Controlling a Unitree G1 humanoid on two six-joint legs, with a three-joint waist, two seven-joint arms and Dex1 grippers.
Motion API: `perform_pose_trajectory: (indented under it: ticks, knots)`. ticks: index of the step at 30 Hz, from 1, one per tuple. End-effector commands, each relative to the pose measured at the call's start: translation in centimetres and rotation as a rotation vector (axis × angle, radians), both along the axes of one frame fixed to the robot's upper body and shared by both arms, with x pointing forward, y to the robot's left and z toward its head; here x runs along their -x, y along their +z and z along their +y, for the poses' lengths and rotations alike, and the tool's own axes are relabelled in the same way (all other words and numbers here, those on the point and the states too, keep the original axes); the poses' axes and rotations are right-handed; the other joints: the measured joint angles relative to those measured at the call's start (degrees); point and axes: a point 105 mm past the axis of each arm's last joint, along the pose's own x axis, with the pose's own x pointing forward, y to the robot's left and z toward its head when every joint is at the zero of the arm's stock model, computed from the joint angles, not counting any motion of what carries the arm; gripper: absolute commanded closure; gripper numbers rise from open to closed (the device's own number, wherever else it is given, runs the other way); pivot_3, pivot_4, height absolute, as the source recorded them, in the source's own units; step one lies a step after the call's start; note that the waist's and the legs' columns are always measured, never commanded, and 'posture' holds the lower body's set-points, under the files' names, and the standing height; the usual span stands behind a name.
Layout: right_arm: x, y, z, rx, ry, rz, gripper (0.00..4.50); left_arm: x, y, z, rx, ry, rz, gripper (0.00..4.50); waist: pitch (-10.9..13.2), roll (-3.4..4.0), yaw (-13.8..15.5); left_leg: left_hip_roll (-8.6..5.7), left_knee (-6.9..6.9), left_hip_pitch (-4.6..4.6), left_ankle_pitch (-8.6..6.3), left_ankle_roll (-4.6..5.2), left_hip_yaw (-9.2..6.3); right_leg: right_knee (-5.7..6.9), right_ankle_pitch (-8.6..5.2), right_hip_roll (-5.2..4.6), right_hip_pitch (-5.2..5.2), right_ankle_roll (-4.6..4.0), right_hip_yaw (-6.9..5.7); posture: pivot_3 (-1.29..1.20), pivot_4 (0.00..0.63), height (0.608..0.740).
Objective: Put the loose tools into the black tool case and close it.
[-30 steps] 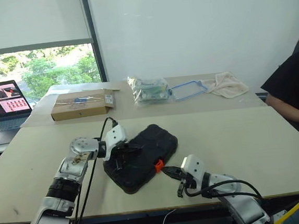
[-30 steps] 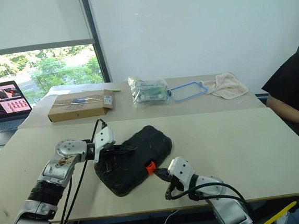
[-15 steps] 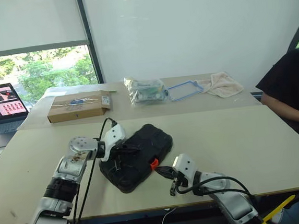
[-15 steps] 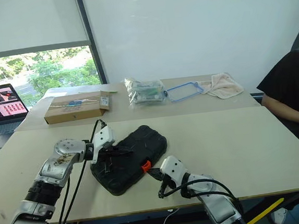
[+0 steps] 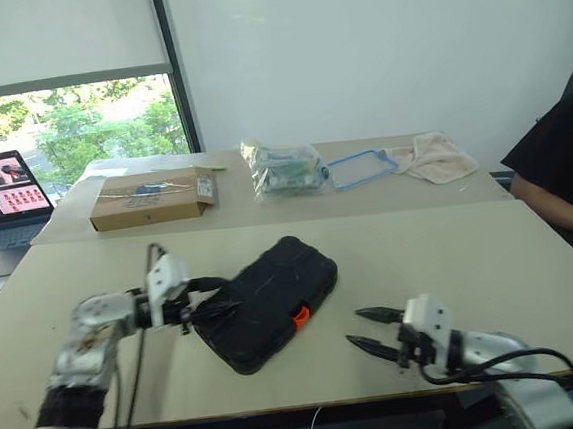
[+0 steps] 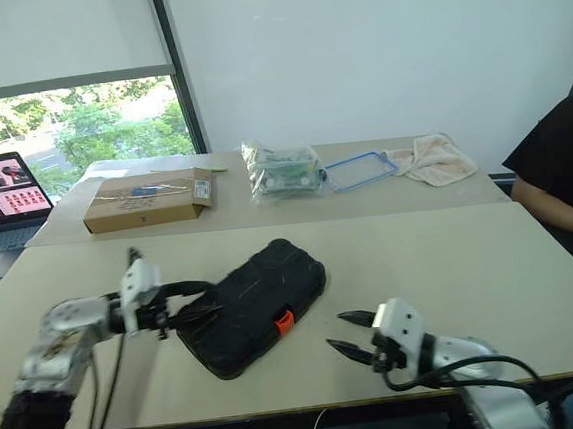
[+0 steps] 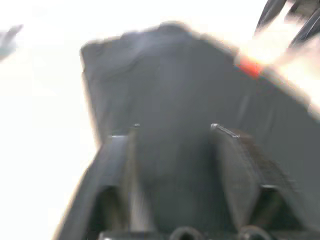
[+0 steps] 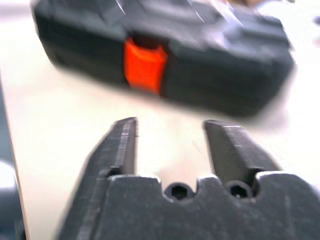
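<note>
Black tool case [image 5: 271,302] lies closed on the near table [image 5: 491,257], set diagonally, orange latch [image 5: 301,318] on its near edge. Left gripper [image 5: 213,296] just left of the case, fingers spread, tips at its left corner; can't tell if they touch. Right gripper [image 5: 369,331] to the right of the latch, clear of the case, fingers spread, holding nothing. Cardboard box [image 5: 151,199], clear bag [image 5: 284,167] and cloth [image 5: 440,156] on the far table. Laptop [image 5: 1,204] far left.
</note>
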Motion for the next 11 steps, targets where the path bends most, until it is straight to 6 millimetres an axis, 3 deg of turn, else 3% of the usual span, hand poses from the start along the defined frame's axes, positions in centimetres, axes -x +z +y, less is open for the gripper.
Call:
perform_pose_trajectory:
  ticks: [1,3,6,11]
  knots:
    - [0.0,2.0,-2.6,-0.002,0.030,-0.099,0.29,2.0,-1.0,3.4,-0.082,0.127,-0.041,0.22,0.02,0.04,0.23,-0.01,0.00,0.00,-0.04,0.00,0.01,-0.04,-0.02,-0.01,0.00,0.01,0.00,0.00,0.150,0.740]
    - [0.1,2.0,-4.2,0.015,0.044,-0.084,0.02,3.6,-2.2,4.8,-0.122,0.180,-0.028,0.21,0.07,0.11,0.33,-0.04,0.00,0.02,-0.10,0.03,0.01,-0.08,-0.06,-0.04,0.07,0.06,0.00,0.00,0.150,0.740]
    - [-0.6,2.3,-5.6,0.016,0.031,-0.069,0.02,4.9,-3.3,5.3,-0.148,0.208,-0.016,0.21,0.42,0.08,0.63,-0.06,0.01,-0.01,-0.22,0.11,0.05,-0.28,-0.11,-0.13,0.14,0.15,-0.03,0.00,0.150,0.740]
    - [-1.7,1.7,-6.8,0.056,0.028,-0.089,0.02,5.1,-3.7,4.8,-0.127,0.241,-0.043,0.21,0.54,-0.05,1.82,-0.07,0.05,-0.19,-0.22,0.09,-0.04,-0.49,-0.07,-0.21,0.13,0.13,-0.17,0.00,0.150,0.740]
